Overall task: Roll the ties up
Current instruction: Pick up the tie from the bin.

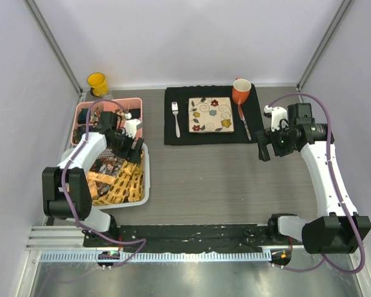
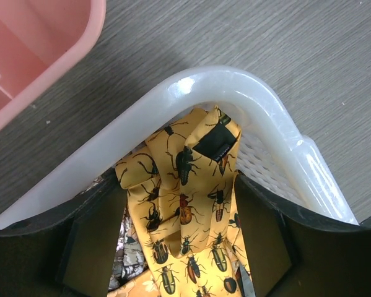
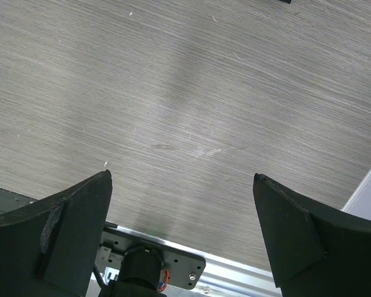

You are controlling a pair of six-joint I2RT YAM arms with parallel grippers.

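Observation:
Several ties [image 1: 120, 182], mostly mustard-yellow and orange with a darker patterned one, lie heaped in a white basket [image 1: 147, 179] at the left. My left gripper [image 1: 134, 150] is down in the basket's far right corner. In the left wrist view a yellow tie with a beetle print [image 2: 185, 185] lies bunched between the fingers of my left gripper [image 2: 176, 179], against the basket's rim [image 2: 222, 83]. The jaws stand wide on either side of it. My right gripper [image 1: 262, 148] is open and empty above bare table, as the right wrist view [image 3: 182, 176] shows.
A pink compartment tray [image 1: 111, 101] stands just behind the basket; its corner shows in the left wrist view [image 2: 36, 43]. A black placemat [image 1: 173, 139] at the back holds a patterned plate [image 1: 210, 114], a fork [image 1: 176, 117] and an orange mug [image 1: 241, 91]. A yellow cup [image 1: 97, 82] stands at the far left.

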